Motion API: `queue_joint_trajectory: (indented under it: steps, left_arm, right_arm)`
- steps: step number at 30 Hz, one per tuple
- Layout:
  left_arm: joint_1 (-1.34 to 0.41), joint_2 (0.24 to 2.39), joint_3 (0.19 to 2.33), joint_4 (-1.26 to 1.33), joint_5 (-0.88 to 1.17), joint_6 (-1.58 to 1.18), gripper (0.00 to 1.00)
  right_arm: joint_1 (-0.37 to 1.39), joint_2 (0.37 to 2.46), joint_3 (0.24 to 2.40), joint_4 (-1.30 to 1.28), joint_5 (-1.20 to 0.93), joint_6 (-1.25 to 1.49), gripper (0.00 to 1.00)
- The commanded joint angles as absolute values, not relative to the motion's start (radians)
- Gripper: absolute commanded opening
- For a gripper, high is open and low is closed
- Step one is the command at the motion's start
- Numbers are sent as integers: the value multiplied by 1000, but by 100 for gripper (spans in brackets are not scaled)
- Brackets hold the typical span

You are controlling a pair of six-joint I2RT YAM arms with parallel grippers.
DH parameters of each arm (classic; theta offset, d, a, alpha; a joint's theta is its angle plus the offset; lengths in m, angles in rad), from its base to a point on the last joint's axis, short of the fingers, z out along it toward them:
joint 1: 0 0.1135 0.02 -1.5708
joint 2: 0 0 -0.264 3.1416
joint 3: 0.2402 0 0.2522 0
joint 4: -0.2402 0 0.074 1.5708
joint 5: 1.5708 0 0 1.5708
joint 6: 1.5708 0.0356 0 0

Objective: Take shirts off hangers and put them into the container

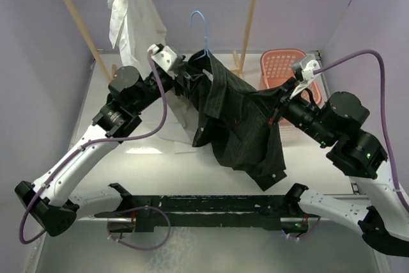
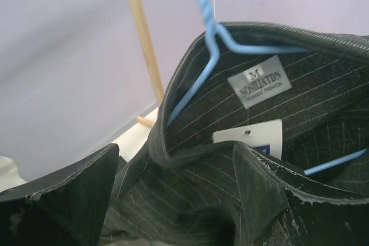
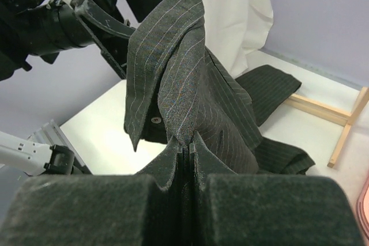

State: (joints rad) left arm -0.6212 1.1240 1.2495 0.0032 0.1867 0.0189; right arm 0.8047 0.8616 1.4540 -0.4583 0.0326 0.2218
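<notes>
Top: black shirt [image 1: 239,126] hung off blue hanger [image 1: 201,27] btwn the arms, pink container [image 1: 281,68] just behind; white shirt [image 1: 134,20] hung back-left. L wrist: left gripper [image 2: 176,151] stood wide, jaws flanking the collar, prob. to free it. R wrist: right gripper [image 3: 185,148] pinched shirt cloth, prob. for tension.
</notes>
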Motion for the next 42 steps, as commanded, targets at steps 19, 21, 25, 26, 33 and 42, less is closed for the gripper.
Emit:
queue_joint_trajectory:
  steps: [19, 21, 25, 26, 33, 42]
  left_arm:
    - [-714, 1149, 1067, 248, -153, 322, 63]
    - [-714, 1146, 1052, 288, -123, 337, 59]
    - [-714, 1160, 1014, 381, -30, 342, 48]
    - [-714, 1170, 1020, 385, -23, 341, 40]
    - [-714, 1154, 1007, 392, -19, 397, 0]
    - [-714, 1025, 971, 351, -175, 537, 0]
  right_arm:
    - [806, 693, 1365, -338, -44, 328, 0]
    - [805, 679, 1350, -340, -100, 353, 0]
    - [806, 660, 1339, -338, -123, 380, 0]
    - [805, 657, 1336, -342, -127, 384, 0]
    - [805, 684, 1334, -394, -63, 375, 0]
    - [805, 850, 1412, -584, -4, 351, 26]
